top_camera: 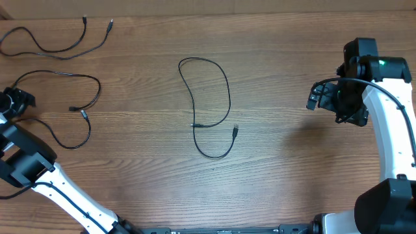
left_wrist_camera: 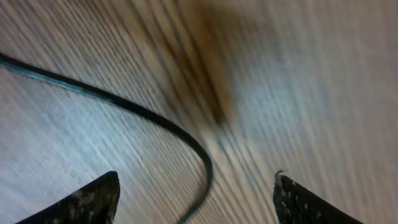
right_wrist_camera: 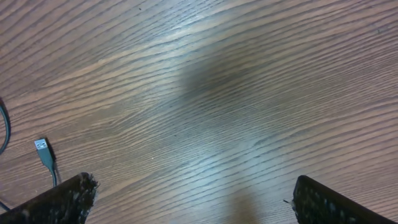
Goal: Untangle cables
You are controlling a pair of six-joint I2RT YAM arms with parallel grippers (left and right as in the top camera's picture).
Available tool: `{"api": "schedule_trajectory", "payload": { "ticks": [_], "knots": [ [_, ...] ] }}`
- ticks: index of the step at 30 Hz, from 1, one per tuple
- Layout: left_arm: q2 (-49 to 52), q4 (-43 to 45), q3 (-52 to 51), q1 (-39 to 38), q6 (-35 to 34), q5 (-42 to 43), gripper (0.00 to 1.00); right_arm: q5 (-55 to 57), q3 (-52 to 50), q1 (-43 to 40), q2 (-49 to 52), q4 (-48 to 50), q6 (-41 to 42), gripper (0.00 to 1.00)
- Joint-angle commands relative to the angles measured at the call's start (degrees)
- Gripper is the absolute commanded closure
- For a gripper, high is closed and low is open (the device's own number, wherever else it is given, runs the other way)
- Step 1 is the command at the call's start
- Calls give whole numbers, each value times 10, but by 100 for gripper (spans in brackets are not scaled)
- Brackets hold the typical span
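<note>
Three thin black cables lie apart on the wooden table. One (top_camera: 58, 42) curls at the far left top. A second (top_camera: 88, 97) loops at the left. A third (top_camera: 211, 104) loops in the middle, its USB plug (top_camera: 235, 130) at the lower right. My left gripper (top_camera: 14, 101) is open at the left edge, low over the second cable, which runs between its fingers in the left wrist view (left_wrist_camera: 193, 140). My right gripper (top_camera: 325, 99) is open and empty at the right, above bare wood; its wrist view shows the third cable's plug (right_wrist_camera: 42, 149) at the left.
The wooden table (top_camera: 292, 169) has no other objects on it. The two arm bases stand along the front edge at the bottom left and bottom right.
</note>
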Motion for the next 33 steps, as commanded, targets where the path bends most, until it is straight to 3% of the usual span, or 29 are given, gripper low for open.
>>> {"api": "schedule_trajectory", "payload": {
  "ticks": [1, 3, 5, 6, 8, 10, 16, 21, 23, 28, 33],
  "knots": [
    [5, 36, -47, 3, -2, -11, 20, 5, -1, -2, 1, 1, -1, 0],
    [5, 65, -76, 3, -2, 0, 17, 5, -1, -2, 1, 1, -1, 0],
    [5, 90, -102, 3, -2, 3, 24, 5, -1, -2, 1, 1, -1, 0],
    [5, 103, -118, 3, -2, 4, 36, 5, -1, -2, 1, 1, -1, 0],
    [5, 111, -129, 3, -8, 17, 74, 5, -1, -2, 1, 1, -1, 0],
    [5, 111, -122, 7, -34, 105, 96, 5, -1, -2, 1, 1, -1, 0],
    [5, 75, -120, 25, -126, 304, 96, 5, -1, -2, 1, 1, -1, 0],
    [5, 64, -120, 40, -131, 429, 96, 5, -1, -2, 1, 1, -1, 0],
    [5, 71, -120, 49, -191, 516, 96, 5, -1, -2, 1, 1, -1, 0],
    [5, 118, -120, 53, -228, 595, 96, 5, -1, -2, 1, 1, -1, 0],
    [5, 159, -120, 40, -236, 563, 93, 5, -1, -2, 1, 1, -1, 0]
  ]
}}
